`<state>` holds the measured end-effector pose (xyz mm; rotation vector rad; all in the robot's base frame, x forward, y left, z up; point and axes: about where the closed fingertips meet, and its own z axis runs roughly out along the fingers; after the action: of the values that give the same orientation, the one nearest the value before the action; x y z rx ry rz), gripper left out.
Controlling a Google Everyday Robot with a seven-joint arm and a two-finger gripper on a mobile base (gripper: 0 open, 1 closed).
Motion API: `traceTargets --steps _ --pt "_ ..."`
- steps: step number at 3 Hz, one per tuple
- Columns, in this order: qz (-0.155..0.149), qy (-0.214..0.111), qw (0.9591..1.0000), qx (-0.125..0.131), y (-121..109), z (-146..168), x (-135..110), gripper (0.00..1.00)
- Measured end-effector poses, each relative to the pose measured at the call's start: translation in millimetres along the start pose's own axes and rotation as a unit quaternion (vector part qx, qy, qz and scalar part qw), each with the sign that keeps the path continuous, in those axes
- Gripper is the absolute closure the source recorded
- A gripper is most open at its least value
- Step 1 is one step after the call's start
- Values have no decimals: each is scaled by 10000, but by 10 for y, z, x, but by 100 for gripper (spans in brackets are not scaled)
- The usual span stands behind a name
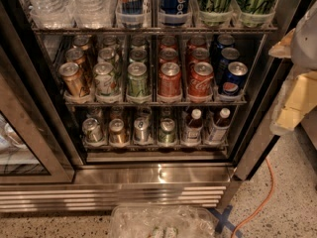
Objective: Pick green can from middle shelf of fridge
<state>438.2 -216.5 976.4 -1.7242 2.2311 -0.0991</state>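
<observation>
The fridge (148,182) stands in front of me with its racks in plain sight. The middle shelf (153,102) holds six lanes of cans. From the left they are gold, whitish, green, two red lanes and blue. The front green can (137,79) stands upright in the third lane from the left, with more green cans behind it. My gripper (295,95) is the pale and yellowish shape at the right edge. It is outside the fridge, to the right of the shelf and well apart from the green can.
The upper rack (148,29) holds water bottles and tall cans. The lower rack (153,145) holds small cans and bottles. A dark door frame (257,133) slants down at the right. A clear plastic bag (163,222), blue tape (225,220) and an orange cable (260,202) lie on the floor.
</observation>
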Motion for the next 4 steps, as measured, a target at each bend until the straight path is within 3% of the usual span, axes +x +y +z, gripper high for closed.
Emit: traceTargets --steps 1,2,3,4 --pt "1 -4 10000 0 1 3 -3 0" --pt "55 -254 9997 -23 69 156 -194 0" --pt "501 -887 9942 -337 314 606 -460 0" --pt "882 -1714 9796 -575 593 938 -867 0"
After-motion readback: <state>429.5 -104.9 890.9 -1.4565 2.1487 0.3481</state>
